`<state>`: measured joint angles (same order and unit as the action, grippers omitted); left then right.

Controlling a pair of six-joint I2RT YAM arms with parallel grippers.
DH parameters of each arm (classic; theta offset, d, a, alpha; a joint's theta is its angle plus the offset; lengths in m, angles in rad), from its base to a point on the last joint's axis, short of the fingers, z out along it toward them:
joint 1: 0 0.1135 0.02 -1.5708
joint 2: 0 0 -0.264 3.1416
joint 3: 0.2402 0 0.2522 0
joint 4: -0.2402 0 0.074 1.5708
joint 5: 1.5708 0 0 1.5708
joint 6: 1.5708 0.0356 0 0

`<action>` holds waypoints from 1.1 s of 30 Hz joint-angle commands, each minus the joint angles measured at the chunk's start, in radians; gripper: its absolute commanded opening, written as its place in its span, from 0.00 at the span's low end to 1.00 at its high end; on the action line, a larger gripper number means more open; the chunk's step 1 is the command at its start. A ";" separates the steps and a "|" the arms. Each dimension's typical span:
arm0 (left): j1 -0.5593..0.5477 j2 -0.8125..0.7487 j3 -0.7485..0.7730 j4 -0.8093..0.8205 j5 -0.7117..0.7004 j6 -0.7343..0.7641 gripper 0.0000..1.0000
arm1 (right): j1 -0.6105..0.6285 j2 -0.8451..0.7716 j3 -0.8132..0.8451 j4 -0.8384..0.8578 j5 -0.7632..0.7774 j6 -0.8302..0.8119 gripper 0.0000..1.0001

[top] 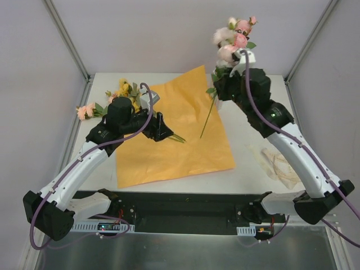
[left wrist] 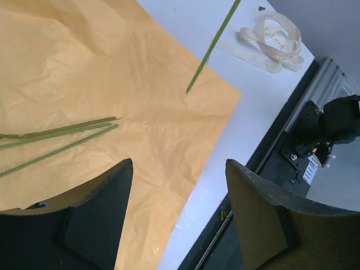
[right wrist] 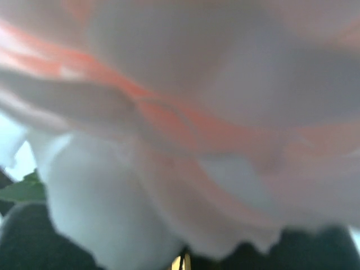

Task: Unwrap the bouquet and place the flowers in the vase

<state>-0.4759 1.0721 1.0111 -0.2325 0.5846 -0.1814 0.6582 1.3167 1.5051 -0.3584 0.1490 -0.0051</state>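
The overhead view gives the whole layout: the orange paper point(top: 185, 152) lies unfolded and flat on the table point(top: 247, 180), and the flowers are split in two lots. One lot, the loose flowers point(top: 126, 90), lies at the paper's left edge with yellow and pink heads out on the table behind the left arm. Only their bare green stem ends point(left wrist: 56, 135) show in the left wrist view, three of them lying on the paper. That view also settles the left gripper point(left wrist: 179, 169): its fingers are spread apart above the paper with nothing between them, just beside those stem ends. The rose sprig point(top: 236, 36) is up in the air at the back right, at the right gripper point(top: 225, 79). Its long stem hangs down with the tip clear above the paper. Leaves hide the right fingers from above, and the right wrist view is filled by blurred pink petals, but the sprig stands lifted there, pinched by that gripper. The cream ribbon point(left wrist: 273, 42) lies loose on the table right of the paper.
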 commanded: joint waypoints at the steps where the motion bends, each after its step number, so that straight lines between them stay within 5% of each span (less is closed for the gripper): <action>1: 0.014 -0.020 0.043 -0.022 -0.115 0.022 0.67 | -0.071 -0.089 0.125 0.111 0.210 -0.159 0.02; 8: 0.014 -0.011 0.043 -0.031 -0.143 0.028 0.68 | -0.199 -0.048 0.193 0.396 0.192 -0.263 0.01; 33: 0.016 0.022 0.047 -0.041 -0.144 0.030 0.65 | -0.273 0.216 0.365 0.530 0.092 -0.335 0.00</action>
<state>-0.4694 1.0977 1.0241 -0.2771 0.4587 -0.1703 0.3920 1.5188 1.8229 0.0879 0.2554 -0.3286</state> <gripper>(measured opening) 0.654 0.066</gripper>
